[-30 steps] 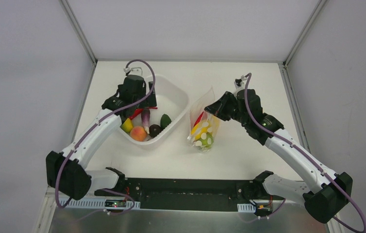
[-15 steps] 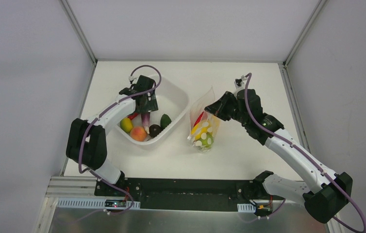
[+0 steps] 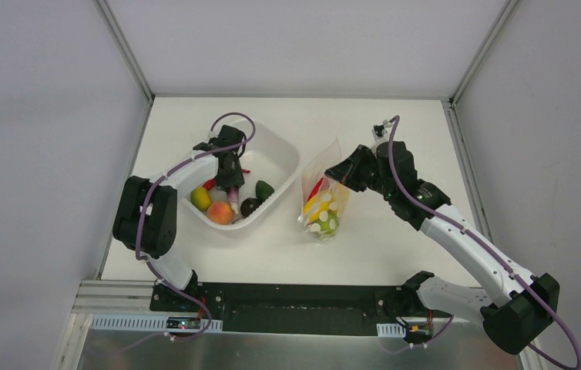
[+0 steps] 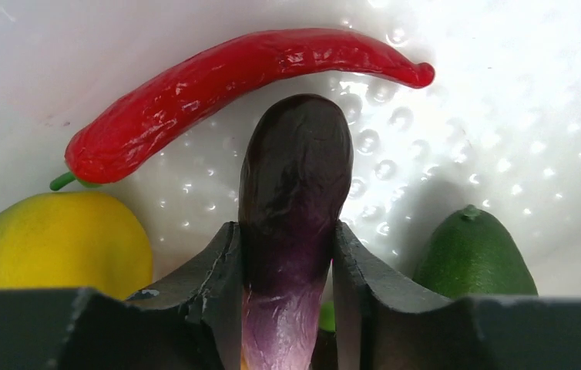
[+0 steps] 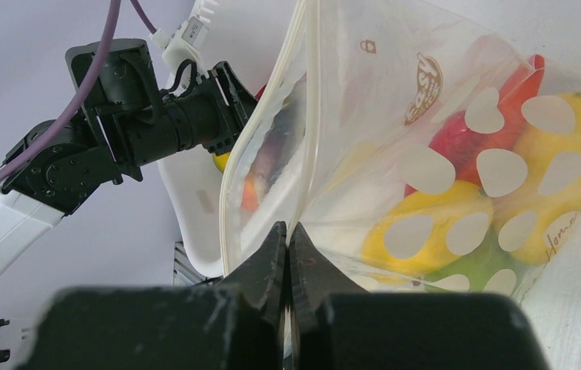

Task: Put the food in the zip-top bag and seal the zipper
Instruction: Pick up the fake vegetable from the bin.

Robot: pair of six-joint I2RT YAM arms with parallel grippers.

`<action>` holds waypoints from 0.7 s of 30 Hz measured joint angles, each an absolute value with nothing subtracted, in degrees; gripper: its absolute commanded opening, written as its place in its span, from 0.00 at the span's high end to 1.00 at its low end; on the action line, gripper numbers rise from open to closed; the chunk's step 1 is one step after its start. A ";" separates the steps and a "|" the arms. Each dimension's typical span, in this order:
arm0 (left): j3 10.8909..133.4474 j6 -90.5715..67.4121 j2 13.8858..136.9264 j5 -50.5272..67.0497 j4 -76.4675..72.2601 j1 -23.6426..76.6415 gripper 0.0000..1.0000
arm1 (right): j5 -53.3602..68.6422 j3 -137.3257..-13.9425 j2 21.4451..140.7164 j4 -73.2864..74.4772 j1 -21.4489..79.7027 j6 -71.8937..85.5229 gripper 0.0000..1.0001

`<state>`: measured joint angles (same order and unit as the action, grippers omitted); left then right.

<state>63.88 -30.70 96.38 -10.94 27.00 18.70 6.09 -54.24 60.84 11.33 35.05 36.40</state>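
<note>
One tub [image 3: 290, 151], one bag [image 3: 320, 166], two claws [image 4: 283, 245] [image 5: 287, 233]

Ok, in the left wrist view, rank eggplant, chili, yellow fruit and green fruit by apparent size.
1-2. eggplant and chili: too close to rank, and the eggplant is nearer the camera.
3. yellow fruit, partly hidden.
4. green fruit, partly hidden.

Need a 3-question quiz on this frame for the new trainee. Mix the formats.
1. True or false: the left gripper is closed on the eggplant.
2. What does the right gripper pinch? A) nothing B) the bag C) a spoon
3. Fill in: in the left wrist view, the red ___ lies just beyond the eggplant's tip.

Key: 1 true; 2 B; 3 chili.
</note>
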 measured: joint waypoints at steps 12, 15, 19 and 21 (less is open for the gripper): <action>60.23 -30.09 85.10 -10.39 26.41 18.70 0.97 | 6.39 -54.24 61.14 11.33 35.05 36.40 1.00; 59.64 -29.91 80.36 -10.57 26.28 18.70 0.97 | 6.44 -54.24 61.14 11.33 35.05 36.40 1.00; 58.89 -29.58 73.28 -10.66 25.71 18.70 0.97 | 6.57 -54.24 61.14 11.33 34.96 36.42 1.00; 58.54 -29.56 69.54 -10.66 25.26 18.70 0.97 | 6.70 -54.24 61.14 11.33 34.96 36.42 1.00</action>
